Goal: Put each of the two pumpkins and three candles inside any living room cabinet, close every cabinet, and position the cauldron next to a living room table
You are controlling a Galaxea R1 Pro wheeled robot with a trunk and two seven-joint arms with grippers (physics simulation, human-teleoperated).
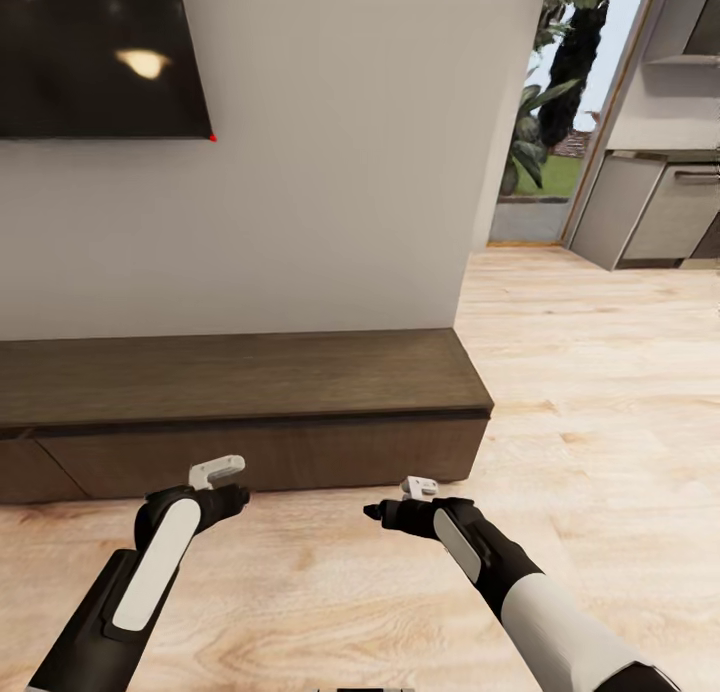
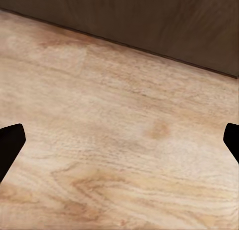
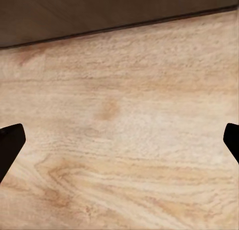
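The robot faces the long dark cabinet (image 1: 240, 412), its back flush against the far wall, with the left gripper (image 1: 228, 492) and right gripper (image 1: 385, 512) both spread and empty over the floor (image 1: 560, 452), so every placement seemingly remains.

Bare wooden floor (image 1: 330, 592) lies open between both arms and the closed cabinet (image 1: 260, 452), whose flat fronts block the way ahead. Past its right end the floor runs free toward the kitchen units (image 1: 655, 212).
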